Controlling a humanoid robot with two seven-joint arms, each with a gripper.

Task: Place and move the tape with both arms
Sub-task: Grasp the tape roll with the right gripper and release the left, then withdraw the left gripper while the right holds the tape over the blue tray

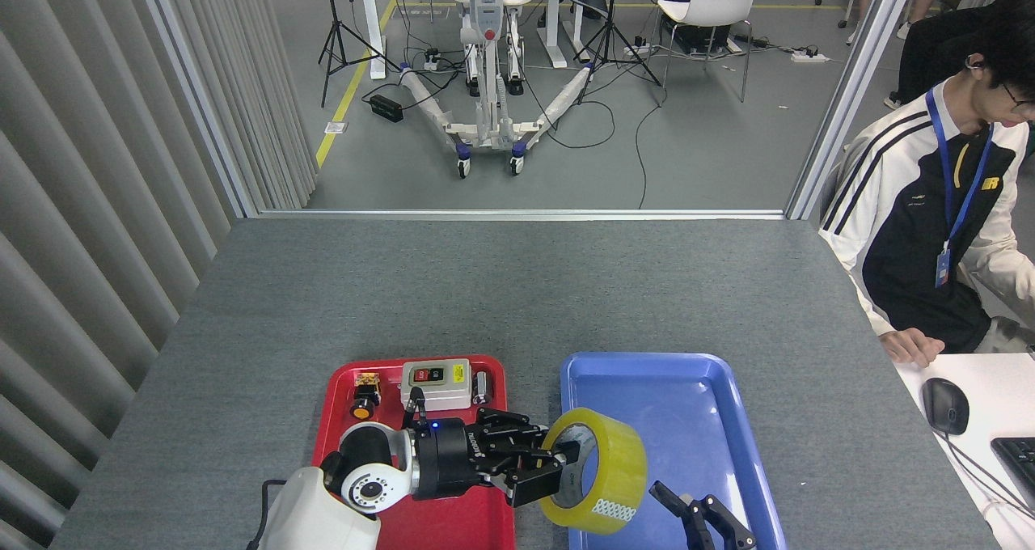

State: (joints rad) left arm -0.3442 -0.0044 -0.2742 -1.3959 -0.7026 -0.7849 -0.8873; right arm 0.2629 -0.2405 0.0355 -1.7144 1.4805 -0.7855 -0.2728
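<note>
Wide translucent yellow tape roll (597,471) up on edge over blue plastic tray (687,388), left rim. Left gripper (543,469) jaws pinching its wall through the core. Probably light, stiff, slick. Right gripper (702,522) jaws spread.

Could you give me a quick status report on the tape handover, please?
Left end effector shut on tape, over blue tray. Right end effector low at frame edge, state unclear. Tape between them.
</note>
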